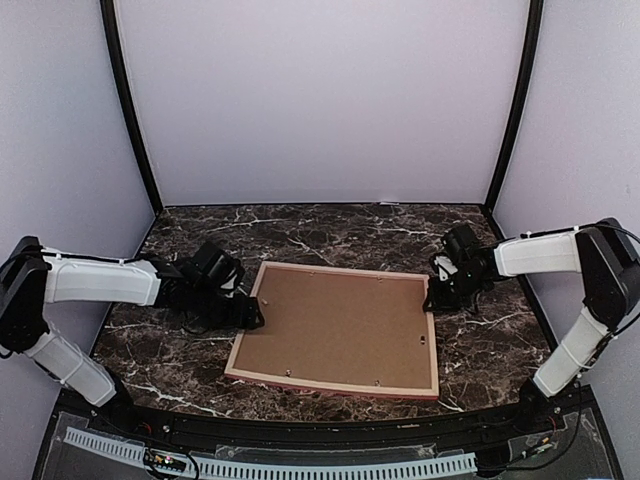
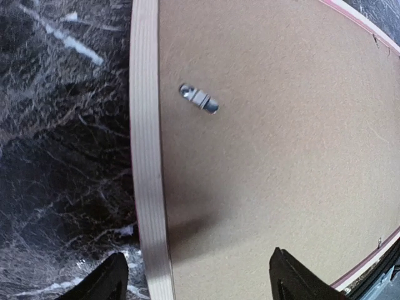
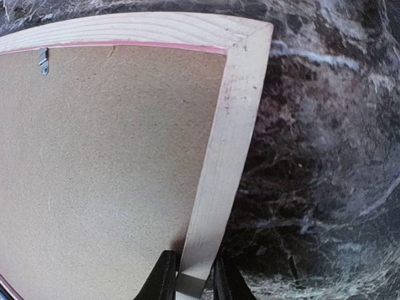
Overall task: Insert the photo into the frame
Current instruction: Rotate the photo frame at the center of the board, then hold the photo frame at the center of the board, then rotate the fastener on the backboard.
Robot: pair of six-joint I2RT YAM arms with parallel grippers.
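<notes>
You have a dark marble-patterned table veined in white. Near its middle the frame lies back-up, with its pale wood rails showing. A brown backing board fills the frame's opening.

place: robot lab booth | evidence: plain pale walls, black corner posts, dark marble tabletop

The frame fills the middle of the table, with open marble behind and before it. The left gripper and right gripper block its short ends.
</notes>
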